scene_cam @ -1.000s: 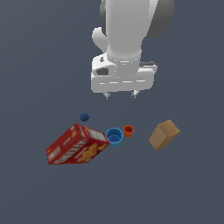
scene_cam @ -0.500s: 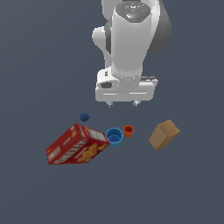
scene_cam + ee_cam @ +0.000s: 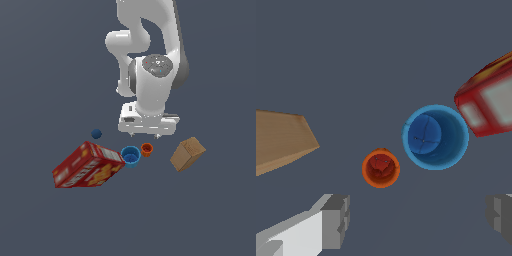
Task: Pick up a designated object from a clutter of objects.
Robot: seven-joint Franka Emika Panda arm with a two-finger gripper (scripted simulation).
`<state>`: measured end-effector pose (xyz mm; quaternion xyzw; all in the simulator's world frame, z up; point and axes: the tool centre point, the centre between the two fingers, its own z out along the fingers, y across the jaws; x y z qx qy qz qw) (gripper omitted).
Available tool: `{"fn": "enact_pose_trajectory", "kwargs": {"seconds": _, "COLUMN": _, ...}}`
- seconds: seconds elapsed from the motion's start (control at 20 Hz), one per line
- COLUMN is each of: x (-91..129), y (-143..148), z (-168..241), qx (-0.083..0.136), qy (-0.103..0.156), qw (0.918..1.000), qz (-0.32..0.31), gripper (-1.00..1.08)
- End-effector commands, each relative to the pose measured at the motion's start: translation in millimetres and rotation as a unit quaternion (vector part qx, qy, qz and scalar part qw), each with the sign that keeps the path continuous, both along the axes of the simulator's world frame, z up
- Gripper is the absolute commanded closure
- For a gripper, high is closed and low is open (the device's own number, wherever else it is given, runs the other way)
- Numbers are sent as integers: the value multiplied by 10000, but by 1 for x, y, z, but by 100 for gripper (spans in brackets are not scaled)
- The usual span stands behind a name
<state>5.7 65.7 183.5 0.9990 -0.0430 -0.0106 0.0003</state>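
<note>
Orange cup (image 3: 381,168) upright beneath, seemingly, the spread tool (image 3: 418,215).

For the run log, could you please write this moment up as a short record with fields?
target: orange cup, upright, untouched
nearest neighbour: light-blue cup, beside it, close together
other clutter: red box, brown box, dark-blue ball
hand: hand above the cups, fingers wide apart, empty
grasp: not yet made
</note>
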Motion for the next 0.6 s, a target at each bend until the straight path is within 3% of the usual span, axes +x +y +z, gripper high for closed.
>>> {"fn": "enact_pose_trajectory", "kwargs": {"seconds": 0.0, "x": -2, "y": 6, "z": -24, "qx": -8, "qy": -29, "qw": 9999, "qz": -153, "gripper": -92}}
{"fn": "enact_pose_trajectory", "kwargs": {"seconds": 0.55, "x": -13, "y": 24, "z": -87, "qx": -10, "qy": -97, "qw": 9984, "qz": -557, "gripper": -92}}
